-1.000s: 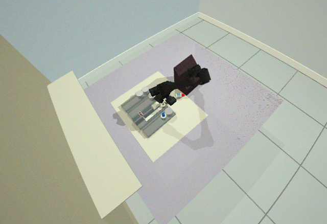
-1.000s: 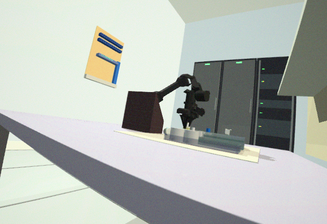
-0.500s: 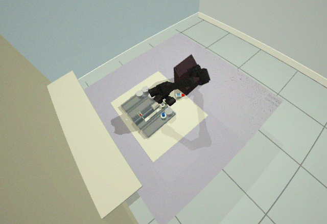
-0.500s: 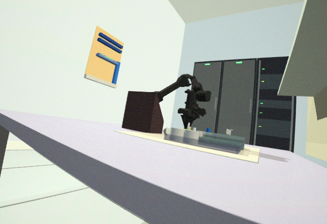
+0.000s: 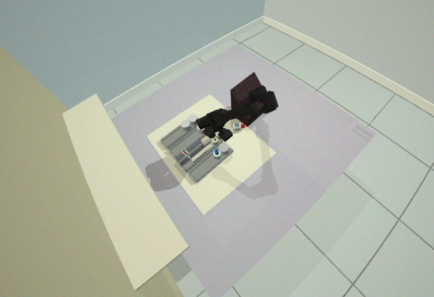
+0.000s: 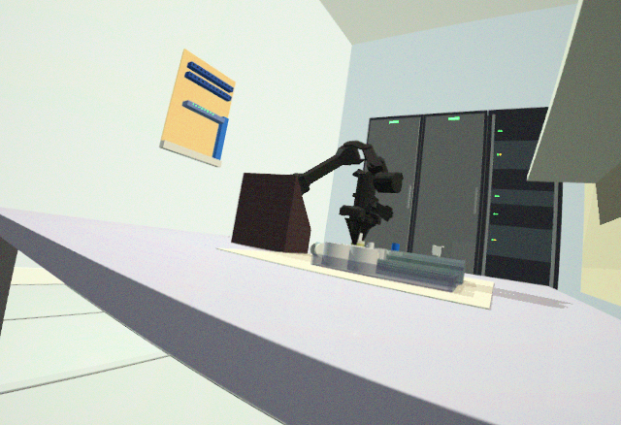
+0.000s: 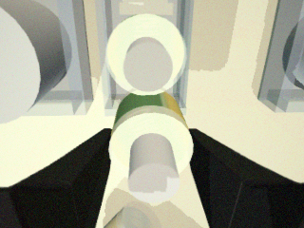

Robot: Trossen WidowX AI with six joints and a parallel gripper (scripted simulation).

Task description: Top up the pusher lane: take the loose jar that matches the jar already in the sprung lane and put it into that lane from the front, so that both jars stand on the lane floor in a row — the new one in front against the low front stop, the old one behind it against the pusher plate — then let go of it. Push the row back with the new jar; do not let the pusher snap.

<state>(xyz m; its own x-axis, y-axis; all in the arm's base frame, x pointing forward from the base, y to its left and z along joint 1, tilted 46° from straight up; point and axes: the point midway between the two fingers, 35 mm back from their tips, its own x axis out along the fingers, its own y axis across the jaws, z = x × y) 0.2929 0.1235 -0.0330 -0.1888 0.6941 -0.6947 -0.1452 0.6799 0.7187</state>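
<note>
My gripper (image 7: 149,136) (image 6: 358,241) is shut on a jar with a green and yellow label (image 7: 143,102), a pale shoulder and a grey cap. The held jar is at the front end of the sprung lane (image 7: 189,28), its lower part overlapping the lane's front edge in the wrist view. A similar pale-topped jar (image 7: 146,28) (image 5: 215,141) stands in the lane just beyond it; the two overlap in view, so contact is unclear. The held jar's base and the front stop are largely hidden, so seating cannot be told. The pusher plate is hidden behind the lane jar.
A jar with a red cap (image 5: 237,126) lies on the cream mat (image 5: 255,150) near the arm base. A blue-capped jar (image 5: 217,154) stands in a side lane beside a white cylinder (image 5: 224,147). Other white cylinders (image 5: 185,124) (image 7: 16,62) stand at the opposite side lane.
</note>
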